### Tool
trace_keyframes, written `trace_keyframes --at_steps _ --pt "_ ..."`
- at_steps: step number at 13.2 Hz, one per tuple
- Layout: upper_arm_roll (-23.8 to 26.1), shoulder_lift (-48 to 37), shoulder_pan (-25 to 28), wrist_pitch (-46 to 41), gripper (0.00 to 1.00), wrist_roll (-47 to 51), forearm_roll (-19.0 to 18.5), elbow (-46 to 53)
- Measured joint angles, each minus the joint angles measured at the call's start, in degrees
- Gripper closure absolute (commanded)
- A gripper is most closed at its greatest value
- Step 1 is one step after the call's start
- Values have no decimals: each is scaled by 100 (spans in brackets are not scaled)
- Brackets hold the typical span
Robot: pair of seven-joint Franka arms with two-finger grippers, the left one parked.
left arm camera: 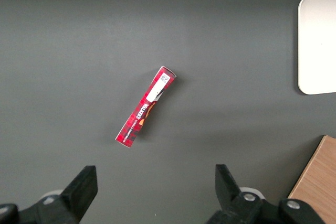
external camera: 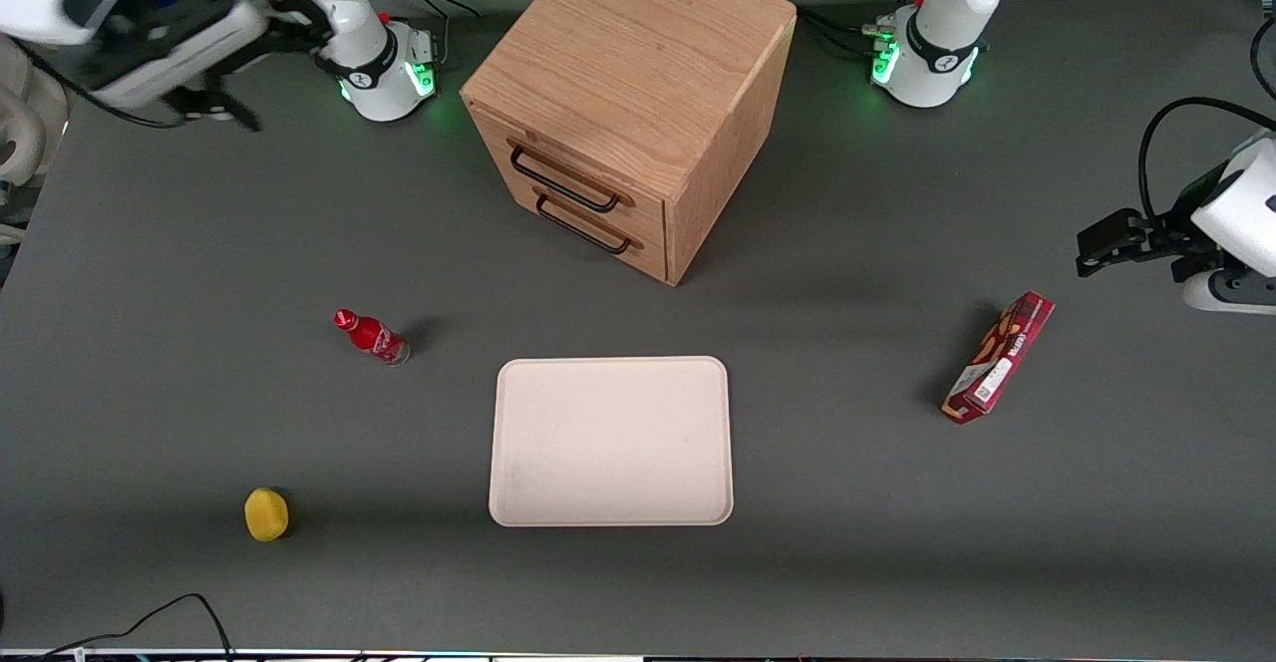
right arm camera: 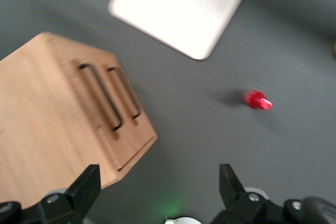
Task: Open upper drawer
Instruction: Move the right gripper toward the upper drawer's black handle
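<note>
Currently: upper drawer shut, end effector clear of the cabinet.

Raised over the working arm's end of the tabletop [external camera: 847, 343], the end effector [external camera: 214, 109] has its fingers [right arm camera: 86, 184] spread wide, holding nothing. Nearer the camera are a yellow object [external camera: 266, 514], apparently a lemon, and a red bottle [external camera: 372, 337]. The upper drawer [external camera: 568, 178] sits flush in the cabinet [external camera: 638, 54], above the lower drawer [external camera: 588, 225]. A cream tray [external camera: 611, 443] lies nearer the camera.

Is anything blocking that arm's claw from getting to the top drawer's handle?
Nothing visible does. The gripper, fingers open, hovers above bare table toward the working arm's end. The upper drawer is shut; the red bottle stands nearer the front camera, off that path.
</note>
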Motion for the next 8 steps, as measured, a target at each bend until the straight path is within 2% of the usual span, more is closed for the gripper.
trace_keyframes --at_steps 3,8 --pt "95 346 -8 126 0 -643 577 13" --pt "744 1287 4 614 0 -658 660 -2"
